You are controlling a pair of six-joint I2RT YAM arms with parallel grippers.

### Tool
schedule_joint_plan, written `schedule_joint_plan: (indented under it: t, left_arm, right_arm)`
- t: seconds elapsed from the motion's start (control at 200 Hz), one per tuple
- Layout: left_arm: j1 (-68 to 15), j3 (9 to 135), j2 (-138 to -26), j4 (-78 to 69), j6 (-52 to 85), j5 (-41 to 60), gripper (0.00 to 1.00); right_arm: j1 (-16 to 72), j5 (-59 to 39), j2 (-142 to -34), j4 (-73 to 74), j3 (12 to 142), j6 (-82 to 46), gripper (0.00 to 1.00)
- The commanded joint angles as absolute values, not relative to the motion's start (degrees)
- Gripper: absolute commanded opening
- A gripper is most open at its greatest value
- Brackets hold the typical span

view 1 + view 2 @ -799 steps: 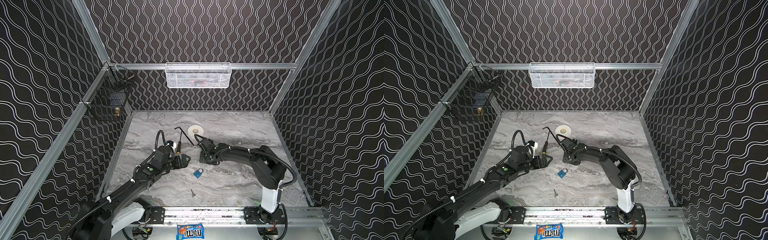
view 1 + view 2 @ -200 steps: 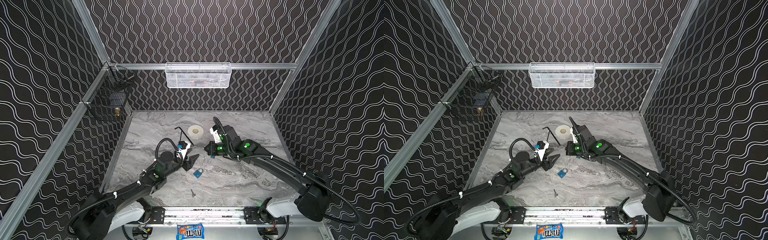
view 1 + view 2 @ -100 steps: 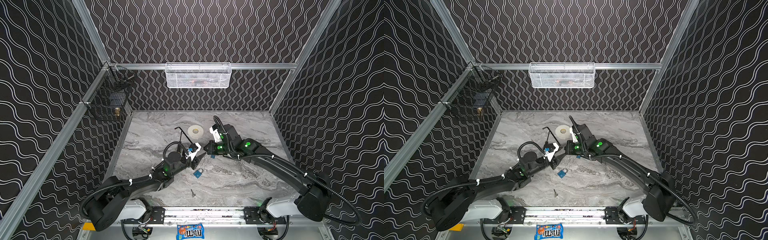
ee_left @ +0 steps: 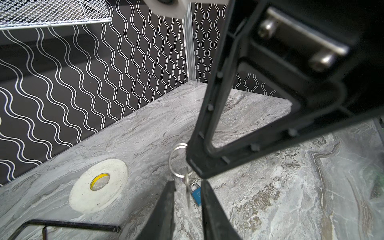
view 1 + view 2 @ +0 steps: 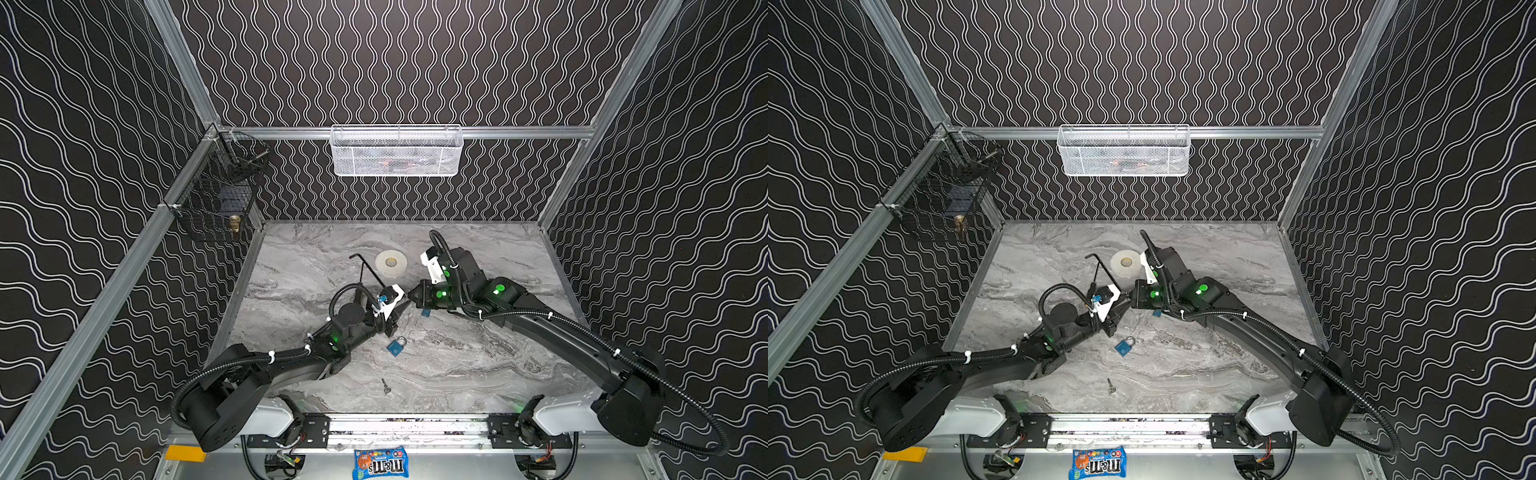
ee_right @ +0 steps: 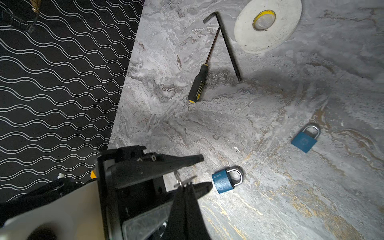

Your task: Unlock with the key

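Black walls (image 5: pixel 415 62) carry white wavy lines, the tabletop (image 5: pixel 478 365) is grey marble, the mid-frame padlock (image 5: pixel 395 346) blue, the tape roll (image 5: pixel 391 263) white.

In a top view we read "m&m's" on the blue candy bag (image 5: pixel 380 464) at six o'clock. White lettering on one blue padlock (image 6: pixel 223 181) is too small to read.
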State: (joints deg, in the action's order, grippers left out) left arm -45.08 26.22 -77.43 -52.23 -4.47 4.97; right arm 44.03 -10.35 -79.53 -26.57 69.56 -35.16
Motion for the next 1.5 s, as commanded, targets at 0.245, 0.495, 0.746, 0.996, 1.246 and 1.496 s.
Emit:
schedule_joint_plan:
  t: [0.245,0.495,0.746,0.996,1.246,1.496]
  left_arm:
    - [-45.2,26.9,-78.1,-56.0,-5.2,7.1,0.16]
    - [-45.2,27.0,-78.3,-56.2,-5.1,8.2,0.0]
    - [-45.1,29.7,-75.7,-46.6,-5.4,12.8,0.0]
    - [-43.2,36.4,-74.2,-30.6,-2.1,20.5,0.0]
    - [-40.2,39.4,-73.5,-27.0,2.3,29.5,0.0]
    - [-39.1,40.0,-73.4,-29.5,5.2,34.3,0.0]
  right_arm:
    - [43.9,-9.9,-78.6,-26.0,69.0,-36.0,0.0]
    - [43.7,-9.8,-78.1,-26.1,68.7,-36.1,0.0]
    - [41.5,-12.3,-77.1,-25.6,68.7,-34.9,0.09]
    - [32.5,-28.8,-74.0,-17.8,64.8,-30.0,0.25]
    - [30.1,-39.6,-69.4,-8.2,60.0,-25.2,0.39]
    - [30.1,-42.4,-70.7,-5.8,58.6,-21.7,0.5]
